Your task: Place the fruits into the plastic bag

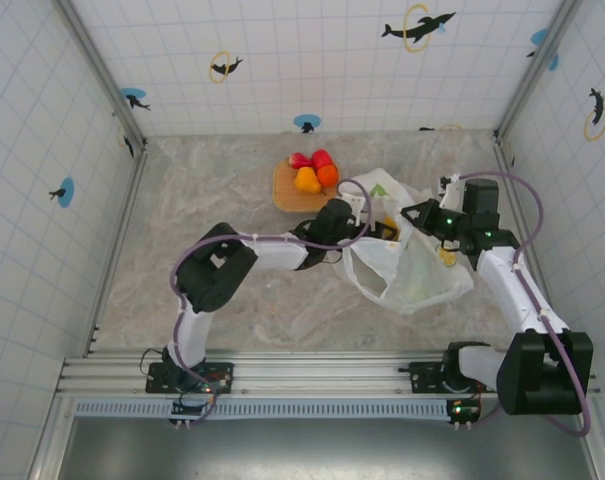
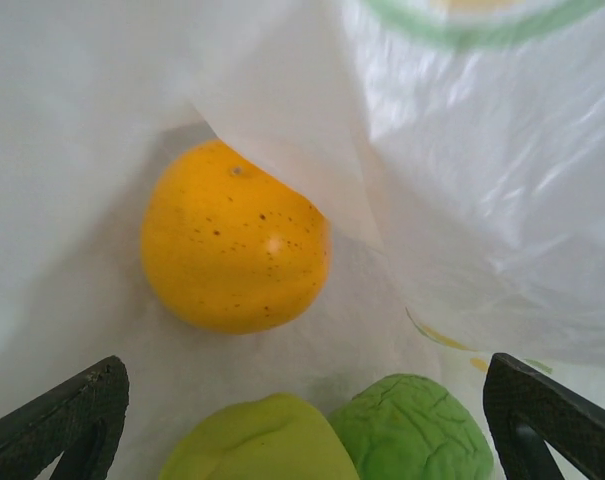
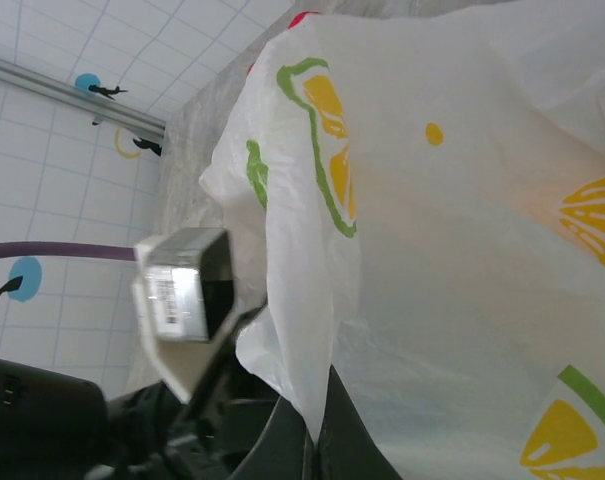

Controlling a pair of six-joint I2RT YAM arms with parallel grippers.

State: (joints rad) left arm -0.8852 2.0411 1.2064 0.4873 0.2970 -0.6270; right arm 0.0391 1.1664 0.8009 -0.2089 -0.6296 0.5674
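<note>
While left gripper (image 2: 302, 415) gapes wide inside plastic bag (image 3: 452, 250) near orange fruit (image 2: 234, 240), right gripper (image 3: 317, 430) is clamped on the bag's rim.

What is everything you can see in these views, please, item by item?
translucent white lemon-printed plastic bag: one, right of table centre
glossy toy fruits in the bag: three; orange, yellow-green, green
toy fruits on the plate: about four; two red, yellow-orange, orange
tan wooden plate: one, far centre, left of the bag
grey marbled table: one, under everything
left fingers: two, black, open, inside the bag
right fingers: two, black, shut on the bag's edge
</note>
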